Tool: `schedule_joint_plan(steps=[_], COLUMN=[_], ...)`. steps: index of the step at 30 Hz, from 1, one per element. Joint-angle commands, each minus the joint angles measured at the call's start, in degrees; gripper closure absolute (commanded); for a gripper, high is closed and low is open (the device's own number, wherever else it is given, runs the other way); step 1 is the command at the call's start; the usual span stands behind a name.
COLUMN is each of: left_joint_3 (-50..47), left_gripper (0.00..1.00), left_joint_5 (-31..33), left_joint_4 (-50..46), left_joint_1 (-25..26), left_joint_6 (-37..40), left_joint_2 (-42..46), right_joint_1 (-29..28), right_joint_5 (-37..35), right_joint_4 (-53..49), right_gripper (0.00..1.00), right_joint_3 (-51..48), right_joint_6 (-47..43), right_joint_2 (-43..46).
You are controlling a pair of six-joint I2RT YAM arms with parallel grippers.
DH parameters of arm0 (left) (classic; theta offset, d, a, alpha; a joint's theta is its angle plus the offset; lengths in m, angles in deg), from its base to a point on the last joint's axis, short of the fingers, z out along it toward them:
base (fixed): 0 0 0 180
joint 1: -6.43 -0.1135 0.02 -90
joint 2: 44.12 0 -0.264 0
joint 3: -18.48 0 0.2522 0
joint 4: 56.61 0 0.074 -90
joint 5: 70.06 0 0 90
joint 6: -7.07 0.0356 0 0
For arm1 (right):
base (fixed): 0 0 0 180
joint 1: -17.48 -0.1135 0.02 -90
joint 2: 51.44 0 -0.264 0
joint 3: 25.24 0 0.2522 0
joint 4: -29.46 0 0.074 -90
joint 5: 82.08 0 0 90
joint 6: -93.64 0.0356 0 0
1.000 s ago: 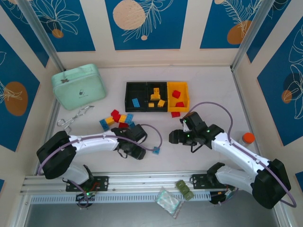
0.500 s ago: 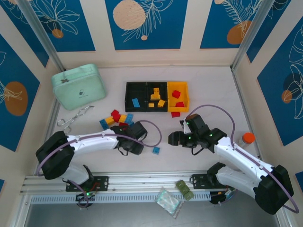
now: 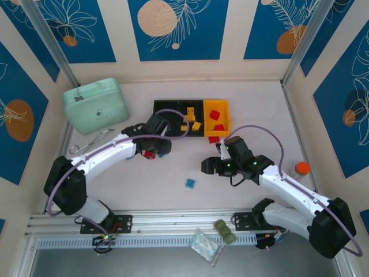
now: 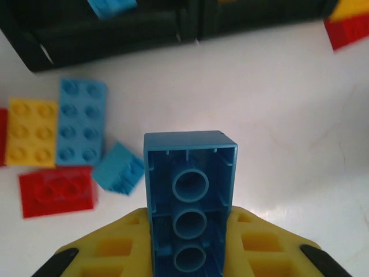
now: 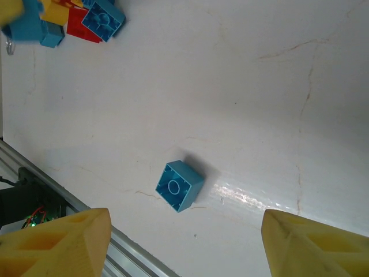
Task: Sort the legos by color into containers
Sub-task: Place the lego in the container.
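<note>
The left gripper (image 4: 190, 254) pinches a long blue lego brick (image 4: 190, 196) by one end, its hollow underside facing the wrist camera, close to the black containers (image 4: 115, 34). Loose blue, yellow and red legos (image 4: 56, 192) lie to its left on the white table (image 4: 288, 115). The right gripper (image 5: 187, 245) hangs with jaws spread above a small blue brick (image 5: 180, 186) that lies alone.
</note>
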Motion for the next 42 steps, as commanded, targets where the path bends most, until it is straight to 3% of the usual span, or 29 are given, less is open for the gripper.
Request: schedule_joint_plan(steps=[1, 14, 23, 29, 35, 42], left_joint_3=[6.9, 29.8, 37.0, 37.9, 36.9, 32.9], left_gripper=[0.75, 0.72, 0.71, 0.68, 0.49, 0.45], left_joint_5=[1.4, 2.0, 0.0, -2.2, -3.3, -4.1], left_joint_4=[-3.4, -6.2, -5.7, -4.6, -3.8, -2.2], left_joint_1=[-2.8, -9.1, -10.7, -10.9, -10.9, -10.7], left_joint_6=[3.0, 2.9, -0.2, -1.7, -2.3, -2.7], left_joint_2=[-4.3, -25.3, -33.8, -35.9, -35.1, -29.7], right_joint_1=[-0.5, -1.3, -1.4, -1.5, -1.6, -2.0], right_joint_5=[0.7, -0.8, -1.9, -2.3, -2.4, -2.3], right_joint_4=[1.0, 2.5, 2.5, 2.2, 2.5, 3.5], right_gripper=[0.3, 0.31, 0.31, 0.31, 0.31, 0.31], right_joint_3=[2.3, 1.5, 1.0, 0.9, 0.8, 0.7], right_joint_6=[0.4, 2.0, 2.4, 2.6, 2.9, 3.3], right_joint_2=[-1.1, -2.6, -2.6, -2.6, -2.7, -3.5])
